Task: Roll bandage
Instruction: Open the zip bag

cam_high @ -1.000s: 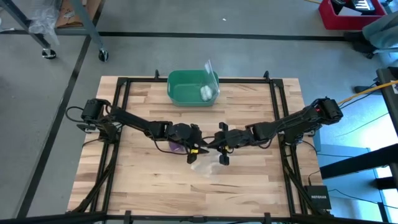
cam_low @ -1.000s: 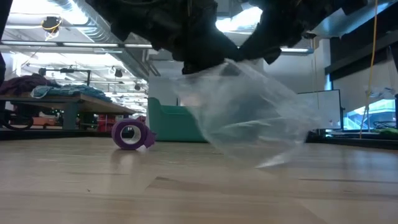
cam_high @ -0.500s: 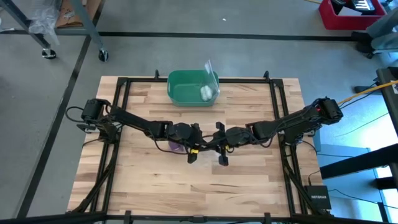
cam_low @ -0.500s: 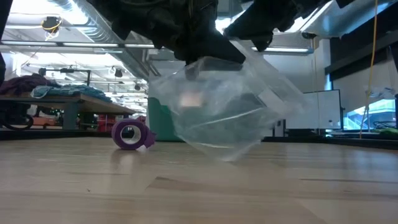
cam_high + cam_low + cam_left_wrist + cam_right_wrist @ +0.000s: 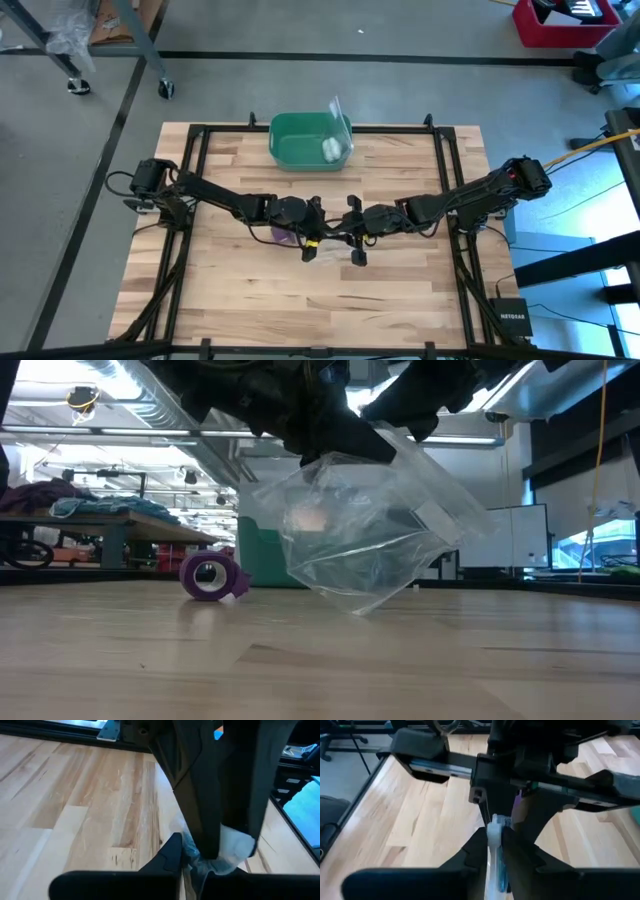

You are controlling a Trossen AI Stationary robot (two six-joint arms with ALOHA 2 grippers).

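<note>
Grey concrete floor with black tape lines around the wooden bench. Red bin far right, looks like a crate. Exposed ceiling ducts, cluttered table far left.

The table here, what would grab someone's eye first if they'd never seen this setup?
Probably the clear plastic bag hanging above mid-table, pinched at its top between the left gripper and right gripper, which meet there. Next, the purple bandage roll lying on the wood beside the bag, and the green bin at the table's far edge with a white roll inside.
</note>
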